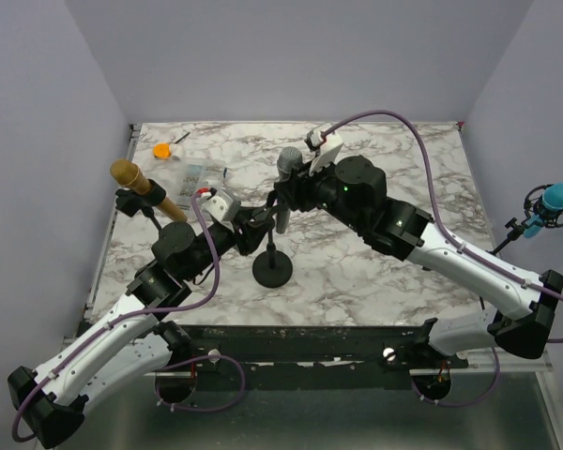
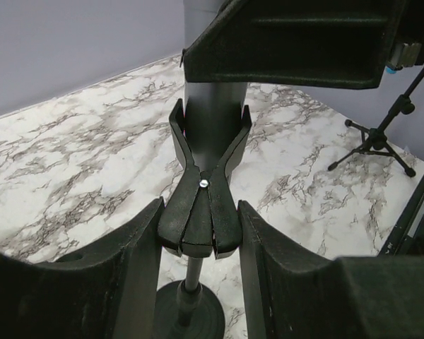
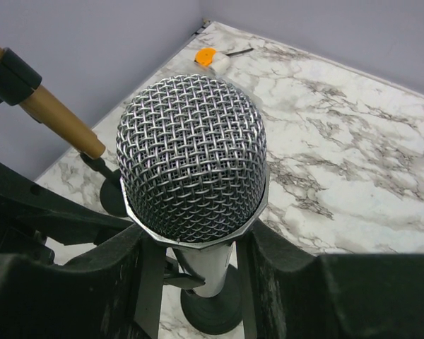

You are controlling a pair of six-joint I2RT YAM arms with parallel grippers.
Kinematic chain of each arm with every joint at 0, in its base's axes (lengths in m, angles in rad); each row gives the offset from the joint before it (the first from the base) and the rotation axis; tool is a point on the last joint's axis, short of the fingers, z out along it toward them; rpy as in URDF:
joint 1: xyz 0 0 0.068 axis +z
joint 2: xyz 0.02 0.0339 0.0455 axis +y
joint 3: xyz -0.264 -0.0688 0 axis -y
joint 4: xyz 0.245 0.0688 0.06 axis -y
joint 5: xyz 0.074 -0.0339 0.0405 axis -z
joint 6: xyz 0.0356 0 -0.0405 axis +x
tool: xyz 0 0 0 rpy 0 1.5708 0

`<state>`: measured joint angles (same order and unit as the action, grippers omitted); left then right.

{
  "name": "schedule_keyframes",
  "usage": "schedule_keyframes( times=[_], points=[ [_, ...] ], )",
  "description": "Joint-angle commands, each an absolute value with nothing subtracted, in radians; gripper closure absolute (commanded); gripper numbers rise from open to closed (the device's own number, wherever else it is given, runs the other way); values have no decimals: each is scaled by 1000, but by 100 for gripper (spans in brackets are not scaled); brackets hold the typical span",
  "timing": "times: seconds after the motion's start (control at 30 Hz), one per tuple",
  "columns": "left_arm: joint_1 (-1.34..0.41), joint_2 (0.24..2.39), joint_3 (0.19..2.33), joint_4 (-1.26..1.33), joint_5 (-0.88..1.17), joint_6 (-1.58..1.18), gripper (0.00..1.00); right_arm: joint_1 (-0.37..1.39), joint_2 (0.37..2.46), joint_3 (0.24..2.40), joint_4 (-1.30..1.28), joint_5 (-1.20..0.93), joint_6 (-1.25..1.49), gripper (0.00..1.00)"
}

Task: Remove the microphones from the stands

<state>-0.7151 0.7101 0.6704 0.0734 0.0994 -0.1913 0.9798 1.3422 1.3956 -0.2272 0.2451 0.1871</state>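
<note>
A silver microphone (image 1: 287, 178) with a mesh head (image 3: 191, 159) stands upright in the clip of a black stand with a round base (image 1: 272, 269). My left gripper (image 1: 260, 221) comes in from the left. In the left wrist view it (image 2: 199, 226) is shut on the stand's black clip (image 2: 201, 205), with the microphone's grey body (image 2: 212, 106) rising above the clip. My right gripper (image 1: 297, 192) comes in from the right. In the right wrist view it (image 3: 198, 261) is shut on the microphone's body just under the head.
A brown microphone (image 1: 141, 183) on its own stand is at the left edge, also in the right wrist view (image 3: 56, 120). An orange piece (image 1: 161, 149) and a clear bag (image 1: 192, 175) lie at the back left. A blue microphone (image 1: 554, 202) stands off the right edge.
</note>
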Motion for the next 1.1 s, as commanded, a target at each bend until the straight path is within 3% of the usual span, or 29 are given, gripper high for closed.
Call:
schedule_keyframes(
  times=[0.0, 0.03, 0.13, 0.3, 0.47, 0.6, 0.9, 1.07],
  points=[
    [-716, 713, 643, 10, 112, -206, 100, 980, 1287, 1379, -183, 283, 179, 99],
    [-716, 717, 649, 4, 110, -214, 100, 980, 1288, 1379, -183, 264, 180, 99],
    [-716, 733, 682, -41, 99, -244, 74, 980, 1301, 1381, -189, 227, 184, 99],
    [-716, 743, 708, -73, 80, -264, 65, 980, 1301, 1382, -206, 291, 190, 99],
    [-715, 731, 722, -112, 64, -282, 21, 981, 1243, 1322, -216, 660, 234, 99],
    [-715, 701, 725, -131, 82, -290, 2, 980, 1184, 1229, -216, 842, 228, 99],
    [-715, 615, 753, -243, 90, -266, 2, 979, 1093, 924, -323, 804, 386, 99],
    [-714, 548, 756, -362, -77, -294, 1, 975, 1067, 811, -396, 751, 544, 99]
  ],
)
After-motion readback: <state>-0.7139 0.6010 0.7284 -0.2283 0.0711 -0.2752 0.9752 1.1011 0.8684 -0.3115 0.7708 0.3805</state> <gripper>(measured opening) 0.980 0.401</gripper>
